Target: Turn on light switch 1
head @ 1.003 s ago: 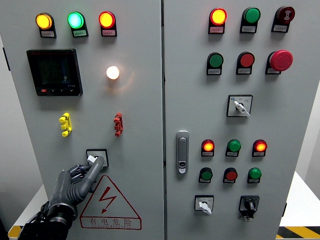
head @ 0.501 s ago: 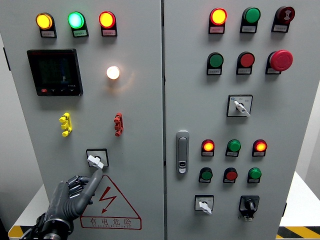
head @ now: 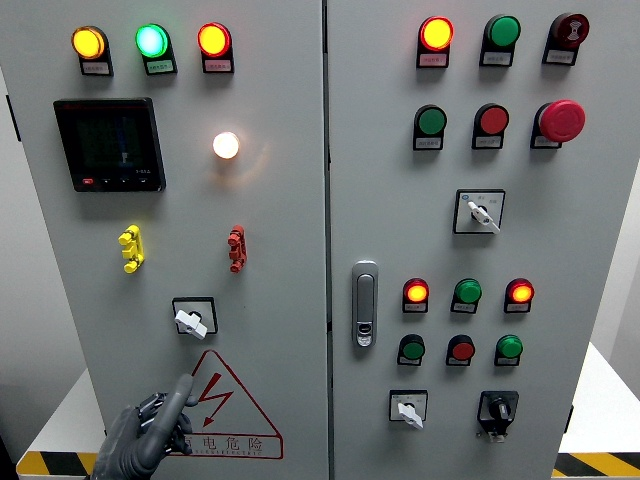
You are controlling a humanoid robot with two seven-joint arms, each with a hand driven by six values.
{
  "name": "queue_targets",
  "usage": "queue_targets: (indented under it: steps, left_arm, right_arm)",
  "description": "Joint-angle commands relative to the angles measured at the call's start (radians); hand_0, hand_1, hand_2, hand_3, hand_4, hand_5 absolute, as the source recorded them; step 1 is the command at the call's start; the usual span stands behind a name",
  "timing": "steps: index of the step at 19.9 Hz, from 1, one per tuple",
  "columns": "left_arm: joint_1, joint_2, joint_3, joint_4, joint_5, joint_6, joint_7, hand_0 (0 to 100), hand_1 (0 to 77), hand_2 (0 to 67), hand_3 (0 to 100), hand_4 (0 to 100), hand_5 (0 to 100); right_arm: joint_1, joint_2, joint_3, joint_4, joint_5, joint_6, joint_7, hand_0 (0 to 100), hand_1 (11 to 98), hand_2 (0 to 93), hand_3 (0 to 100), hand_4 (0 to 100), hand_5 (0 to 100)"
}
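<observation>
A small rotary switch [head: 193,318] with a white knob sits in a black-framed plate on the left cabinet door; the knob points down to the right. Above it a round lamp [head: 226,145] glows warm white. My left hand [head: 158,428], grey and black, shows at the lower left, below the switch and over the edge of the red warning triangle [head: 221,408]. Its index finger [head: 184,388] points up while the other fingers are curled, and it holds nothing. The fingertip is well below the knob and apart from it. The right arm is out of view.
The left door also carries a black display [head: 109,144], three lit lamps along the top, a yellow clip [head: 130,248] and a red clip [head: 236,248]. A door handle [head: 365,304] and many buttons, lamps and selector switches are on the right door.
My left hand has dropped from the switch knob, which it touched a second ago, down to the warning triangle. The knob and the lit lamp look unchanged.
</observation>
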Motion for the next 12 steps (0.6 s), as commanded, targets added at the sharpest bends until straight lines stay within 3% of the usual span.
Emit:
queue_targets:
  steps: [1,2,4,6,9,12]
  left_arm:
    - [0.062,0.033,0.003,0.008,-0.08,-0.116,-0.063,0,35.1,41.6,77,83,65]
    - [0.091,0.053,0.005,0.023,-0.082,-0.167,-0.102,0,34.9,40.7,76,82,64]
    - [0.131,0.063,0.012,0.06,-0.084,-0.204,-0.131,0,29.9,31.7,66,76,60]
    - [0.153,0.078,0.055,0.116,-0.084,-0.201,-0.156,0,27.5,30.6,65,75,59]
    - [0.191,0.101,0.132,0.266,-0.097,-0.193,-0.258,0,24.6,29.9,64,75,59]
    - [0.191,0.103,0.199,0.435,-0.152,-0.193,-0.323,0,21.6,29.9,64,75,58]
  right_arm:
    - [0.0,0.0006,0.0,-0.001,0.0,0.0,0.0,0,19.8,0.0,20,19,11]
    - [0.0,0.0006,0.001,-0.001,0.0,0.0,0.0,0,19.8,0.0,20,19,11]
    - [0.0,0.0006,0.001,0.001,0.0,0.0,0.0,0,19.8,0.0,20,19,11]
    - [0.0,-0.0009,0.0,0.001,0.0,0.0,0.0,0,19.8,0.0,20,19,11]
    - [0.0,0.0006,0.001,-0.001,0.0,0.0,0.0,0,19.3,0.0,20,19,11]
    - [0.0,0.0006,0.0,-0.001,0.0,0.0,0.0,0,19.0,0.0,20,19,11]
